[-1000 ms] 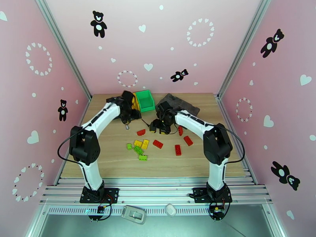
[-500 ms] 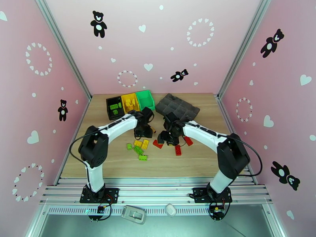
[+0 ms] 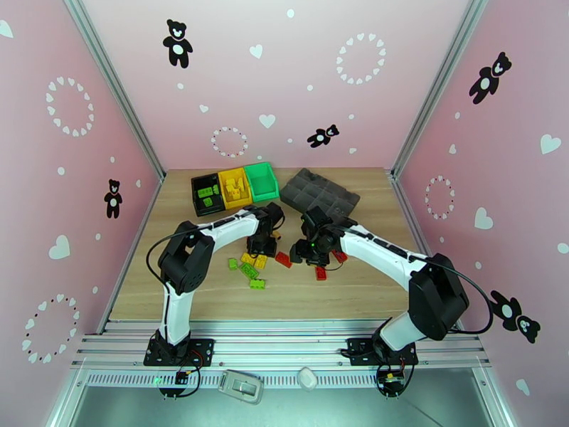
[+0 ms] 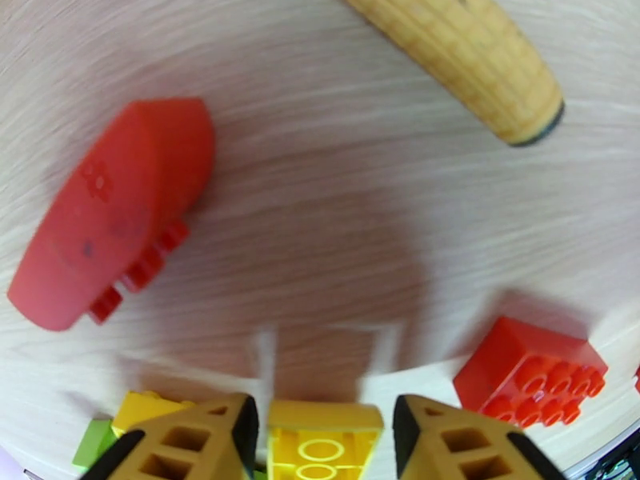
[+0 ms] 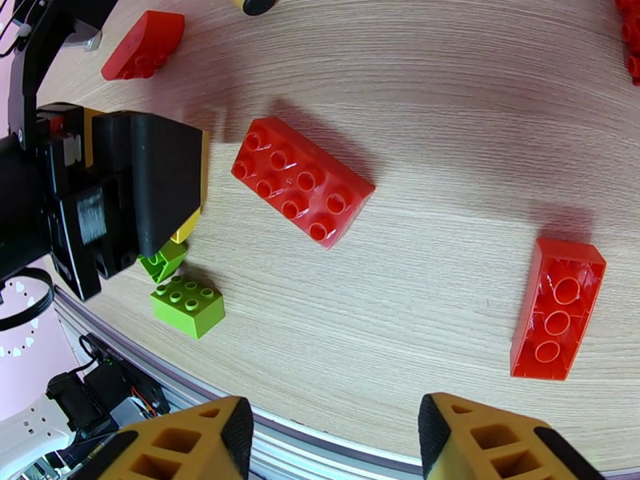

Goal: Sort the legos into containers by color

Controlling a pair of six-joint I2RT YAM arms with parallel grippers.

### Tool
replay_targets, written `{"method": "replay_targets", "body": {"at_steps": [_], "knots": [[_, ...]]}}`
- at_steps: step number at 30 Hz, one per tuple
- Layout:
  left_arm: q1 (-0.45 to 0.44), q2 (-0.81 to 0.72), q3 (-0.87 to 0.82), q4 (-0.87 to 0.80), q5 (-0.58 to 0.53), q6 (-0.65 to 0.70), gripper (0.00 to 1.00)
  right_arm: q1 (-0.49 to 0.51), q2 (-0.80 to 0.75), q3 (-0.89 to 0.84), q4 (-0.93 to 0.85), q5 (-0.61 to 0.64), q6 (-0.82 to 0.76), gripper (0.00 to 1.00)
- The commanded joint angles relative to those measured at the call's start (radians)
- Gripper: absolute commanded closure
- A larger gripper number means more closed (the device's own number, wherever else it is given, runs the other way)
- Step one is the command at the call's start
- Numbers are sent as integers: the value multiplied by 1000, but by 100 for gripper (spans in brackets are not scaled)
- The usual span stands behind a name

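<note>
Pink walls all round, black teddy bears and white hearts on them, and a wooden table [image 3: 213, 293] in the middle. Far left on it sat the bins [image 3: 235, 186], joined in a row: black, yellow, green, left to right. Green bricks lay in the black one and yellow bricks in the yellow one. Just right of them was the grey tray [image 3: 320, 192].

The loose legos [image 3: 250, 272] lay scattered mid-table, yellows and greens clustered on the left, reds to the right. And there was the left gripper [image 4: 320, 450], low over that cluster, its fingers [image 4: 200, 442] either side of a yellow brick [image 4: 320, 438]. A thin gap showed on each side, so they were spread and not pinching it. On its far side lay a curved red piece [image 4: 112, 210] and the screwdriver handle [image 4: 472, 58]. A red brick [image 4: 532, 378] sat studs up just to its right, and a green brick [image 5: 187, 306] rested on its near side.

The right gripper [image 5: 336, 442] hung just right of the left one, fingers wide apart over the wood. The red brick lay between the two grippers. An upturned red brick [image 5: 558, 310] lay near the right gripper, hollow side up.
</note>
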Motion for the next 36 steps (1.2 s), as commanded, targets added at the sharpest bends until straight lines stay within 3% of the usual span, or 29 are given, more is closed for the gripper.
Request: {"method": "replay_targets", "body": {"at_steps": [1, 13, 23, 36], "knots": [[-9, 16, 4, 0, -28, -11, 51, 7, -26, -12, 5, 4, 8, 41], [-10, -2, -39, -7, -45, -12, 57, 7, 13, 2, 34, -18, 4, 41], [-1, -44, 21, -48, -30, -5, 68, 7, 60, 59, 74, -71, 2, 43], [228, -108, 93, 59, 264, -117, 69, 6, 306, 338, 212, -239, 57, 43]]}}
